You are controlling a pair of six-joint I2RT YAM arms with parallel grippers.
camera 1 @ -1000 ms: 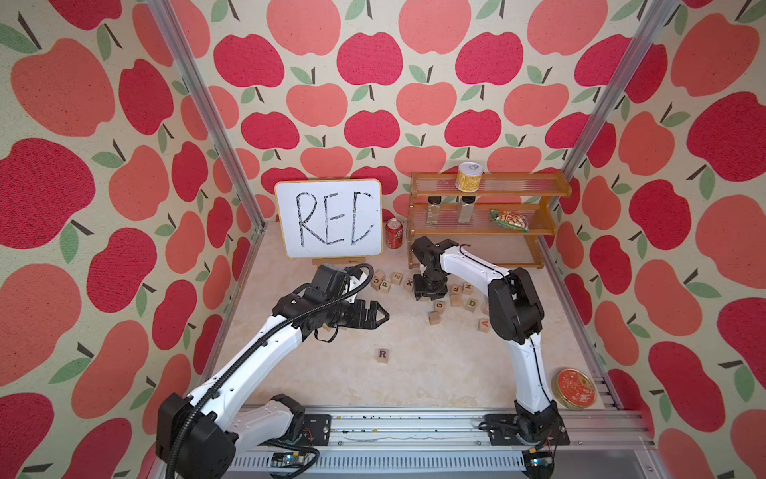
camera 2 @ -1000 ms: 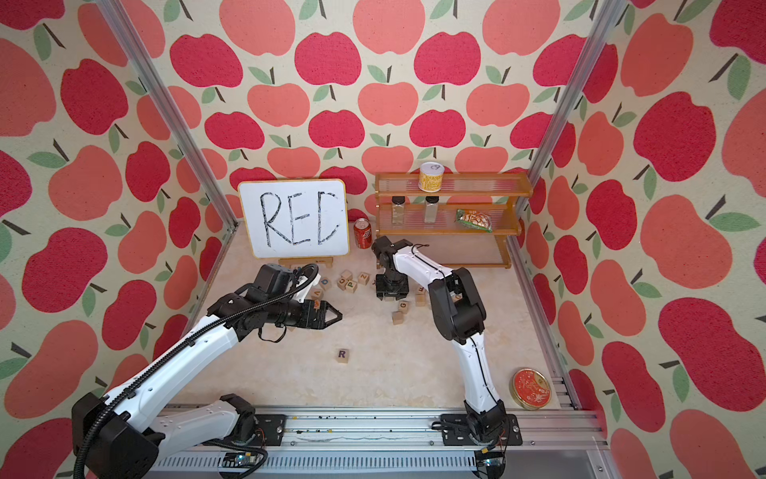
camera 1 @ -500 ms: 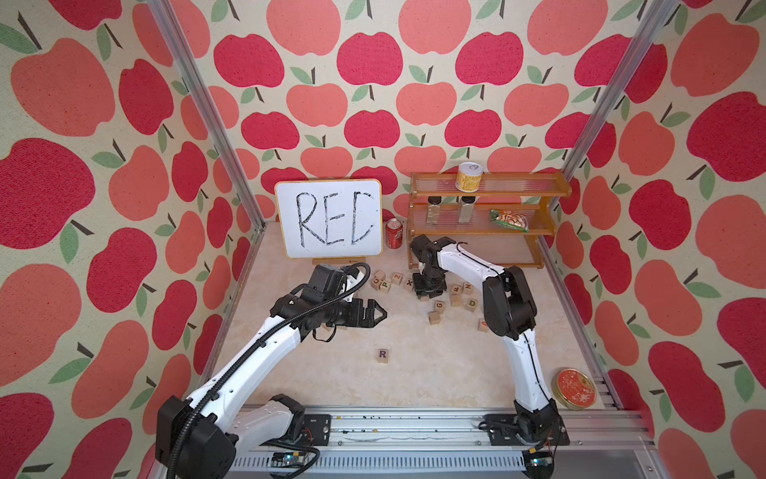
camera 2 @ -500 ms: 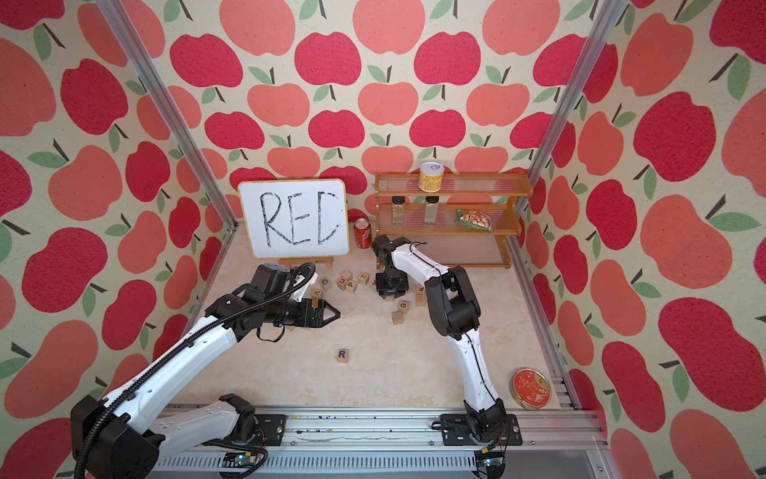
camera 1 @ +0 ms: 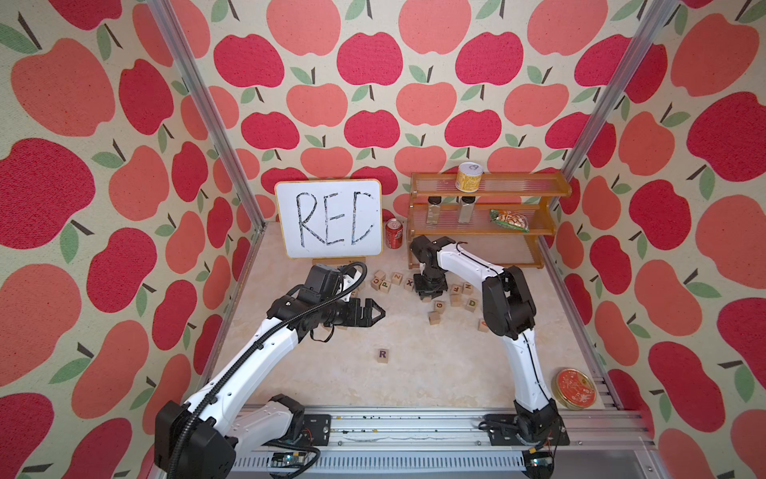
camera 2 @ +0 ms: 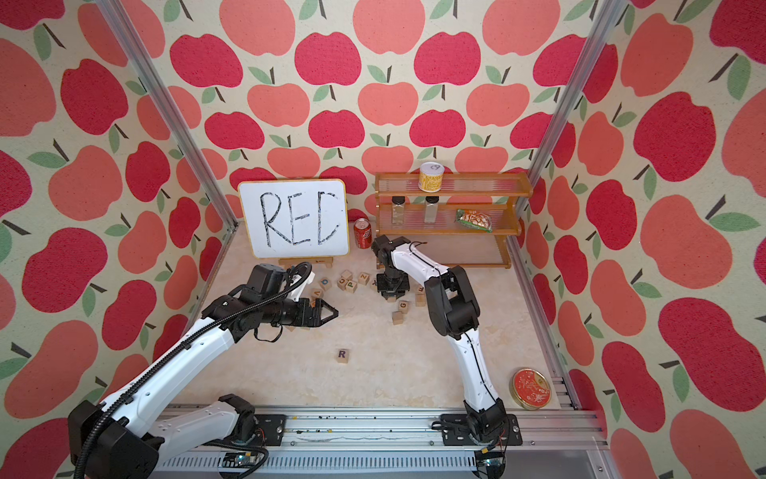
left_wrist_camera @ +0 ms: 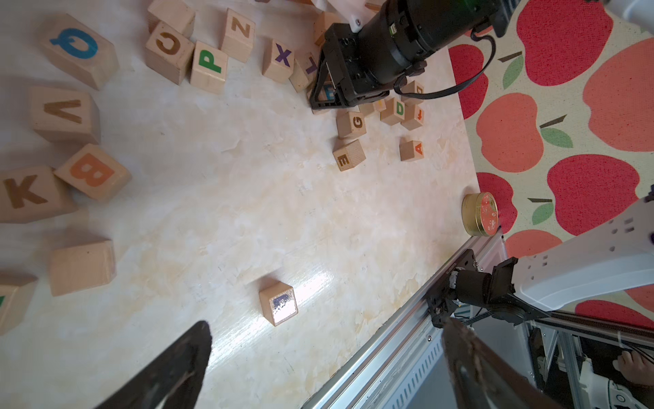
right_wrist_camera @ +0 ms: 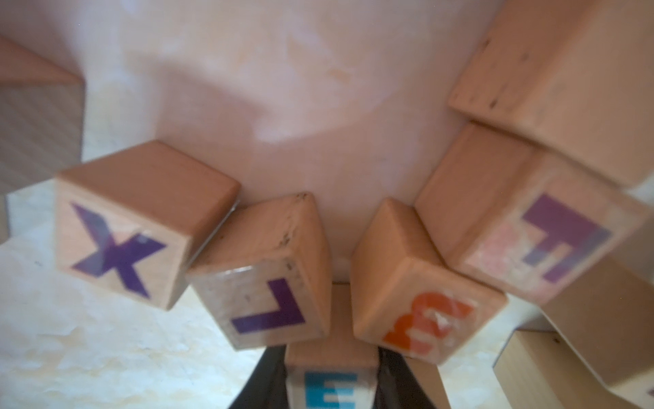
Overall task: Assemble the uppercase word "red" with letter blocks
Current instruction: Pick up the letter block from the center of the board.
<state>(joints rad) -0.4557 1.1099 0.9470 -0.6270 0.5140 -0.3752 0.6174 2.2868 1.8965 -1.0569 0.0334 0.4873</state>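
- Storage: an amber-brown tiered rack (camera 1: pixel 518 190) stands against the back wall. Its top shelf bears a yellow tin can (camera 1: pixel 469 177). Its middle shelf holds two clear glass shakers with black caps (camera 1: pixel 433 209) and, apart from them, a green-and-orange snack packet (camera 1: pixel 509 219).
- A round gold tin with a red lid (camera 1: pixel 576 387) lies closed at the front of the pale marbled tabletop (camera 1: pixel 414 394), near the right arm's base; its contents are hidden.
- A red soda can (camera 1: pixel 393 234) stands upright between the rack and the white board lettered in black (camera 1: pixel 328 217).
- Right gripper (camera 1: pixel 431 292): pointed down among the scattered cubes and clamped on the pale wooden cube with a blue E (right_wrist_camera: pixel 331 386).
- Only the right wrist view shows that cube clearly, pinched between two dark fingers (right_wrist_camera: pixel 265 386). In both top views the gripper body covers it, and the left wrist view gives just a glimpse of blue inside the jaws.
- Left gripper (camera 1: pixel 379 314): jaws wide apart, holding nothing, above the tabletop.
- The pale wooden cube with a purple R (camera 1: pixel 383 355) lies alone toward the front, well apart from the others. Its letter reads plainly in both top views but is washed out by glare in the left wrist view.
- The pale wooden cube with a green D (camera 1: pixel 471 305) rests in the cluster just beside the right arm.
- Next to the held cube, the right wrist view shows a cube with an orange letter (right_wrist_camera: pixel 424 311), probably an E but too blurred to be sure.
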